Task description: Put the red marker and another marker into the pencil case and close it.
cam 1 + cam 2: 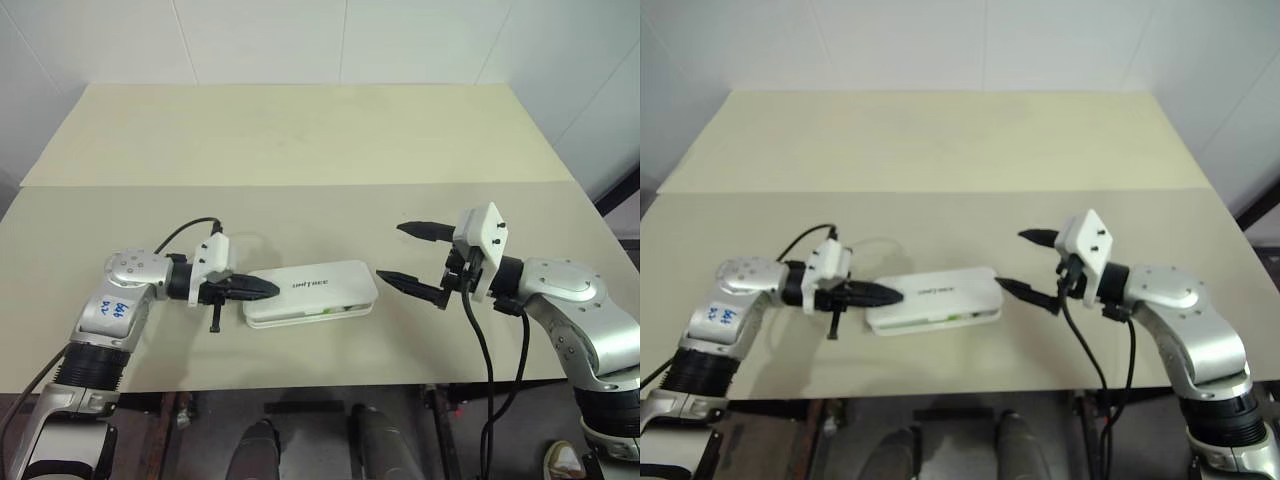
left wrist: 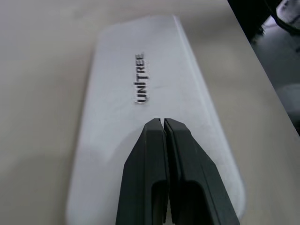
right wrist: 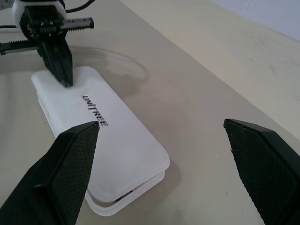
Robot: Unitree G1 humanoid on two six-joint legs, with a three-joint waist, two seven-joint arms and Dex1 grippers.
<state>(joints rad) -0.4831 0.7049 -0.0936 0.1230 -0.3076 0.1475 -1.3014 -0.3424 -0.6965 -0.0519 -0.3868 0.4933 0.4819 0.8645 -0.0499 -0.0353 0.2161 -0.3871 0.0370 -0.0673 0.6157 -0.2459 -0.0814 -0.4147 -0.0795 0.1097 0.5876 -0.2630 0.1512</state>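
The step in hand looks like pressing the case (image 1: pixel 311 292) shut: its lid is down but a thin gap shows along the front edge, with a sliver of green, probably the highlighter (image 1: pixel 322 311), visible through it. The red marker is not visible, so I judge it is already inside. To do this well, the press should come straight down on the lid, near the end that still gapes, with the case kept from sliding on the table (image 1: pixel 300 140); a sideways shove would only skate it away. At the case's left end, the left gripper (image 1: pixel 262 289) lies nearly level and points along the case, its 2 fingers pressed together with nothing between them, tips over or on the lid by the "UNITREE" lettering; I cannot tell whether they touch. Just beyond the case's right end, the right gripper (image 1: pixel 413 257) hovers above the table, pointing back toward the case, fingers spread wide and empty.
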